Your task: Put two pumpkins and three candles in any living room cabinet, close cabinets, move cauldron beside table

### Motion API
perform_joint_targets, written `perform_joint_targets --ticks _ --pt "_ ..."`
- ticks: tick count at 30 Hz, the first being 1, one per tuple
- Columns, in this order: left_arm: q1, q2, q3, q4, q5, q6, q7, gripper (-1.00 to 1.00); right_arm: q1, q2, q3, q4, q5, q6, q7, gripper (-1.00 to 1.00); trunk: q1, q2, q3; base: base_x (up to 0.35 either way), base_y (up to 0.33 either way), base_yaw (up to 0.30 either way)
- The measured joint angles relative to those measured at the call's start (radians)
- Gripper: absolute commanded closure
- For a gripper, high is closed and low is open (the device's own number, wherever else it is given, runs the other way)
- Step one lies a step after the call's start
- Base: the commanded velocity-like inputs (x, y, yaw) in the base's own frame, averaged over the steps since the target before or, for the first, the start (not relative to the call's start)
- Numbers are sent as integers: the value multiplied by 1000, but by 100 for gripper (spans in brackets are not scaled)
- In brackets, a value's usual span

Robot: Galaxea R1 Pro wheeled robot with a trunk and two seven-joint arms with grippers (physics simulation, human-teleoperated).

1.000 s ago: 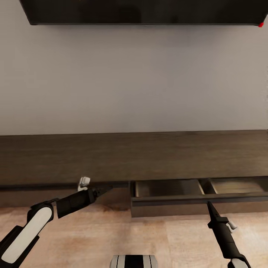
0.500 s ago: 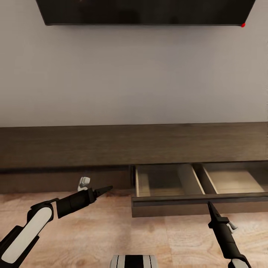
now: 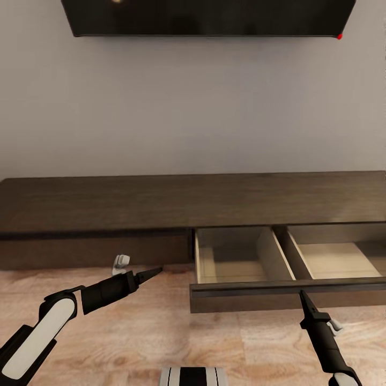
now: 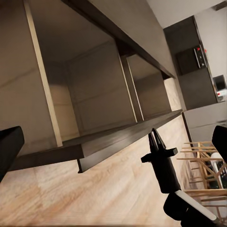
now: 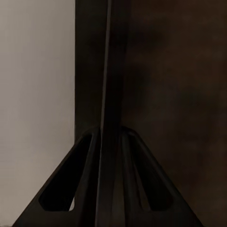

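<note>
The cabinet (image 3: 107, 206) runs low along the wall ahead of you, its right-hand drawer (image 3: 279, 287) pulled out over the wooden floor (image 3: 161, 332), two compartments showing. Your right gripper (image 3: 301, 294) points at the drawer front, jaws closed on its edge. Your left gripper (image 3: 153, 273), jaws wide open, hangs just before the cabinet's closed left front, under the television (image 3: 209, 16).

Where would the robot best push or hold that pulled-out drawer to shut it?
Probably the drawer's long flat front panel, approached from the room side. It has no handle, so pressing near the panel's middle with the right gripper, once it lets go of the edge, should slide it into the cabinet.
</note>
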Motion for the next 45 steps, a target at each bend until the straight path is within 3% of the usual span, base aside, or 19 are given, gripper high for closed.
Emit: perform_joint_targets --ticks 36,45 --pt "0 0 0 -1 0 0 0 -100 -1 -2 -1 6 -3 -1 8 100 0 0 0 -65 0 0" --pt "0 0 0 -1 0 0 0 -100 -49 -1 1 6 -2 2 -62 100 0 0 0 -117 0 0"
